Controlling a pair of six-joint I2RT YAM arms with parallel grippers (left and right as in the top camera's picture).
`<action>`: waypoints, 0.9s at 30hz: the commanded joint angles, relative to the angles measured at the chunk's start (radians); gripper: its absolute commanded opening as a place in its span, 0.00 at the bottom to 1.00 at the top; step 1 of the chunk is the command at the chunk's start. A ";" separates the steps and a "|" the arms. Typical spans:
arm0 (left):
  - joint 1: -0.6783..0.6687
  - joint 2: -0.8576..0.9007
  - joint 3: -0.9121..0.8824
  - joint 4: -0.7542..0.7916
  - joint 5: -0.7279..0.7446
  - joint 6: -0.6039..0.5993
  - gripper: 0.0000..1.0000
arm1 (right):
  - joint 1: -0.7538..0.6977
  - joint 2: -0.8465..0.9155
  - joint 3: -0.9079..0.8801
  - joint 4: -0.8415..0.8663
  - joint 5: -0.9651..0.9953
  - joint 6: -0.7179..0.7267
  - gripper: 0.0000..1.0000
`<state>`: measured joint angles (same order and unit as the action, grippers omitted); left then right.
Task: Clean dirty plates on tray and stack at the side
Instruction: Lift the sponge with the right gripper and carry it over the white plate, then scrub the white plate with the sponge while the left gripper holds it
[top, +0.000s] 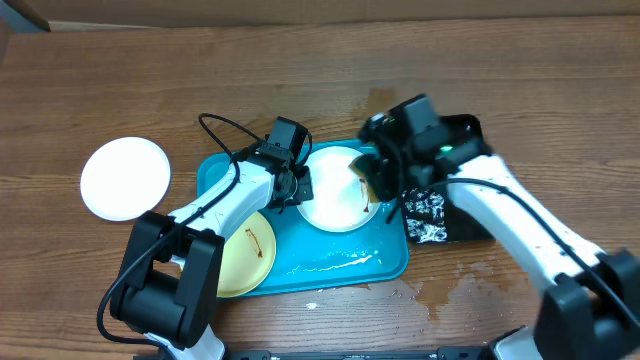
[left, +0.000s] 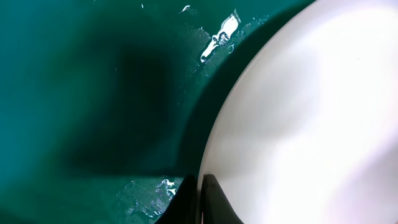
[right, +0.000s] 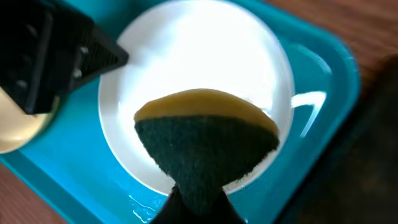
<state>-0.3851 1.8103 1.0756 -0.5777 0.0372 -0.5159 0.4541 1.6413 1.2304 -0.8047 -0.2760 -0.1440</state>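
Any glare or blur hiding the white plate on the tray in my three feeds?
Overhead: evenly lit, glare streaks on the wet tray. Left wrist: heavy shadow over the tray, white plate soft-edged. Right wrist: plate centre blown out, sponge close and blurry.

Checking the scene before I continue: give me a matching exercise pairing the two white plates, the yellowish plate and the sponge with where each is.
1 left white plate
2 middle white plate
3 yellowish plate
4 sponge

A in right gripper
B free on tray, brown smear
C on table, off tray
D rim pinched by left gripper

Pairs: 1-C, 2-D, 3-B, 4-A
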 joint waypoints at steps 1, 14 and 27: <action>-0.002 0.002 -0.013 0.000 -0.003 0.031 0.04 | 0.049 0.081 -0.008 0.023 0.078 0.006 0.04; -0.002 0.002 -0.013 0.003 0.006 0.031 0.04 | 0.097 0.171 -0.008 0.109 0.074 0.010 0.05; -0.002 0.002 -0.013 0.003 0.007 0.031 0.04 | 0.103 0.172 -0.016 0.098 0.085 0.016 0.64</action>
<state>-0.3847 1.8103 1.0737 -0.5751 0.0444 -0.5129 0.5518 1.8168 1.2243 -0.7170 -0.1982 -0.1287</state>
